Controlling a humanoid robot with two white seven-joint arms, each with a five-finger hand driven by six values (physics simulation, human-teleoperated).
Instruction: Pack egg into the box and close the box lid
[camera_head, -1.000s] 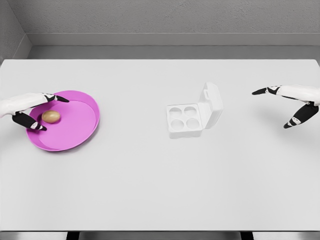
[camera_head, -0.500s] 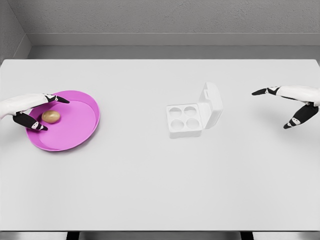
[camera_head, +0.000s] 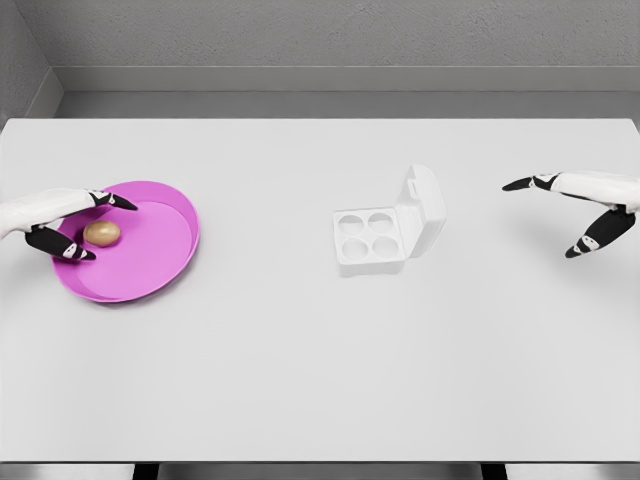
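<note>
A brown egg (camera_head: 102, 233) lies in the left part of a shallow magenta bowl (camera_head: 160, 250) on the white table. My left hand (camera_head: 88, 225) comes in from the left edge and brackets the egg, one dark fingertip above it and one below, fingers spread and not closed on it. The white egg box (camera_head: 372, 238) sits mid-table with four hollow cups showing and its lid (camera_head: 425, 208) standing up on the right side. My right hand (camera_head: 560, 215) hovers open at the far right, well away from the box.
The white table (camera_head: 320, 380) stretches wide in front of the bowl and box. A grey wall runs along the far edge.
The left hand has barely moved and its fingertips are still spread around the egg. The egg, bowl, box and right hand hold their places.
</note>
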